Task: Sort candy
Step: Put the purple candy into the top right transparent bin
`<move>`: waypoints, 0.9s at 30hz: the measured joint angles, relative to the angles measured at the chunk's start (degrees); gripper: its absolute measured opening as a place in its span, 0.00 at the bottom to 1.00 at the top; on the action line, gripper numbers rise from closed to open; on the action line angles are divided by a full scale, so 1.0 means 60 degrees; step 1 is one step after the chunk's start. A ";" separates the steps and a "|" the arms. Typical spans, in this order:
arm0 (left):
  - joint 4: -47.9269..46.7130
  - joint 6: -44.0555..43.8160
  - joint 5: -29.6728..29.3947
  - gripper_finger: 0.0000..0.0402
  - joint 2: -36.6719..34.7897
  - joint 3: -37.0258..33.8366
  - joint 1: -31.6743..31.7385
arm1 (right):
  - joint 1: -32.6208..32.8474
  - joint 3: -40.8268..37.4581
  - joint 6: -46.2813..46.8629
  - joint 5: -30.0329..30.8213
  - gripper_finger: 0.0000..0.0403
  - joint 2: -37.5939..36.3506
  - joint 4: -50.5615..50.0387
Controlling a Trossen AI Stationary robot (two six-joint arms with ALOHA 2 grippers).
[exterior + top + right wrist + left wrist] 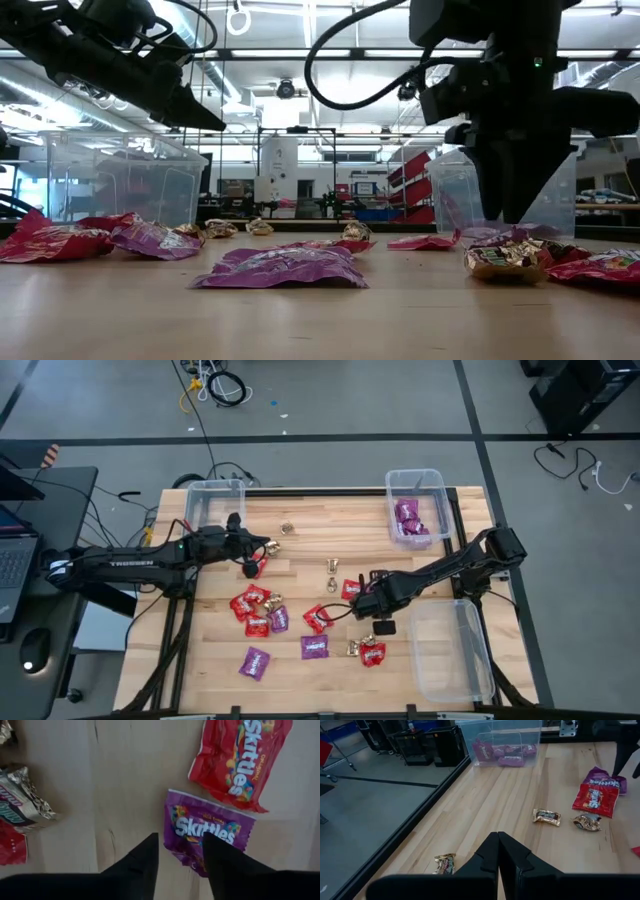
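Pale wood bench on a black frame, grey floor around it, cables trailing behind; a lab with shelving and ceiling lights beyond. Three clear bins: one at the far left corner, one at the far right with purple packets inside, one at the near right edge. Candy lies scattered over the middle of the bench: red packets, purple packets, small gold pieces

Left gripper reaches in from the left, raised off the wood near the far-left bin, jaws pressed together, nothing in them

Right gripper points straight down over a purple packet, jaws apart, straddling its near edge; a red packet just beside it
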 joint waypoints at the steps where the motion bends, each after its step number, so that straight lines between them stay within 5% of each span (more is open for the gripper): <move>1: -0.0004 0.0000 -0.0001 0.02 0.0000 0.0000 0.0000 | 0.0000 -0.0048 0.0002 0.0004 0.37 0.0000 0.0022; 14: -0.0005 0.0000 0.0000 0.02 0.0000 0.0000 0.0000 | -0.0108 -0.0929 0.0325 -0.0137 0.42 -0.0001 0.0774; 27: -0.0004 -0.0002 -0.0002 0.02 0.0000 0.0000 0.0000 | -0.0521 -0.1079 0.0068 -0.0102 0.04 -0.0029 0.1133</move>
